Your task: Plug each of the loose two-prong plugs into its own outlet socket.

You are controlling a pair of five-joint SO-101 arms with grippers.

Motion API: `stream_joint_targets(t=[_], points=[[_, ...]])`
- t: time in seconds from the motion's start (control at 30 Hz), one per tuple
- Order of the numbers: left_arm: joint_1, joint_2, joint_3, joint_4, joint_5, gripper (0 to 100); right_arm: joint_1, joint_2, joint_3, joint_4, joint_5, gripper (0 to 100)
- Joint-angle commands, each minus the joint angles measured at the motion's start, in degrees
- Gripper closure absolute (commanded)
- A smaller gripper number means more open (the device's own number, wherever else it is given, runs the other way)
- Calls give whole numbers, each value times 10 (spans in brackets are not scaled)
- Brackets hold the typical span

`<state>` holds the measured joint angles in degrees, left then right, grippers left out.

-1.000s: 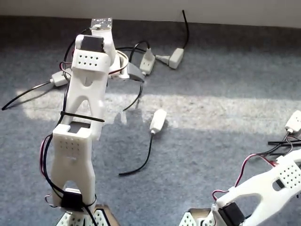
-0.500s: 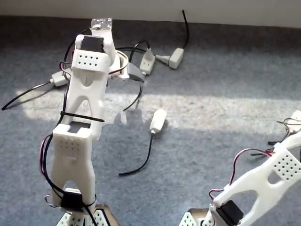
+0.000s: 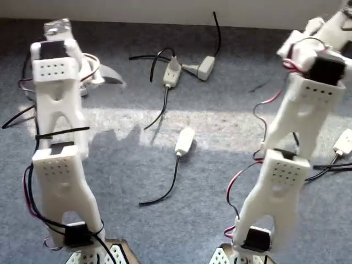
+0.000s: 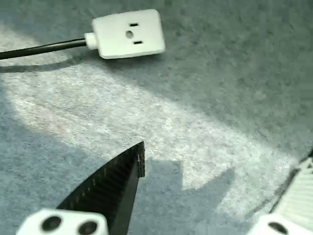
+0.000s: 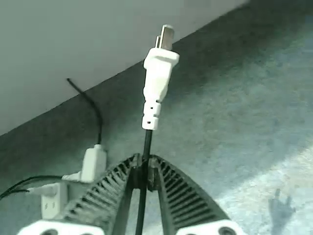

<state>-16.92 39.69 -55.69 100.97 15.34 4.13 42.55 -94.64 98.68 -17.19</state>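
Left hand: far left of the grey carpeted surface, fingers spread open, gripping nothing. Outlet socket: white with a black cord, lying face-up on the surface, apart from the left hand. Linked pair, far centre: white socket block with a white plug just beside it, black cords trailing off both. Loose white connector: mid-surface, black cord curling nearward; plug or socket cannot be told. Right hand: held high at the far right, closed on the cord of a white two-prong plug, prongs pointing away from the hand. White connector: right edge, lying on the surface
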Motion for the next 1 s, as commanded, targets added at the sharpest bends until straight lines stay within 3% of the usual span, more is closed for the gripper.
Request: stream_joint_targets(t=[0.0,0.33,0.57,0.73,0.97], points=[[-138,-6,-37,-4,2,564,-137,-39,-61,26,3,992],[-379,-4,-35,-34,1,562,-421,36,59,24,4,992],[-444,51,-1,-100,1,562,-550,204,76,-7,6,992],[-444,107,-5,-132,1,561,-581,296,30,-40,4,975],[-426,111,-5,-128,4,561,-552,363,-63,-26,-33,793]])
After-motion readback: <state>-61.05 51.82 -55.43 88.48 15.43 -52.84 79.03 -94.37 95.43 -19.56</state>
